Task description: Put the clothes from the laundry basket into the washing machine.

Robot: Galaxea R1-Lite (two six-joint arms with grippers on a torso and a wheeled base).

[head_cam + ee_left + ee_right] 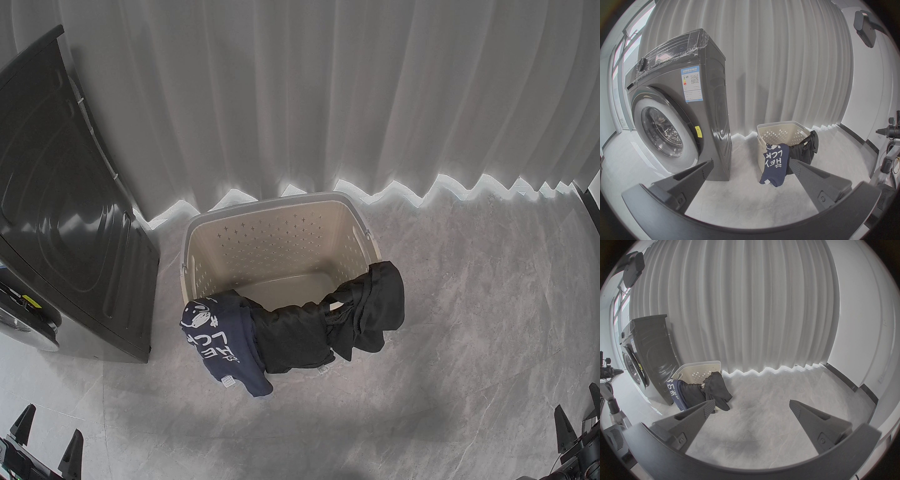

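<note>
A beige laundry basket [275, 244] stands on the floor by the curtain. Over its near rim hang a navy printed shirt [219, 340] and a black garment [337, 319]; the basket's inside looks bare. The dark grey washing machine [62, 206] stands to the basket's left, its round door [662, 131] ajar. My left gripper [49, 437] is low at the near left, open and holding nothing. My right gripper [578, 415] is low at the near right, open too. The left wrist view shows the basket [782, 132] and navy shirt [775, 164] past the left gripper [750, 167]. Beyond the right gripper [750, 407] lie the black garment [717, 390] and the basket [698, 372].
A white curtain [325, 94] hangs behind the basket and machine. Grey tiled floor [475, 300] spreads open to the right and in front. A dark skirting [590, 206] runs along the far right wall.
</note>
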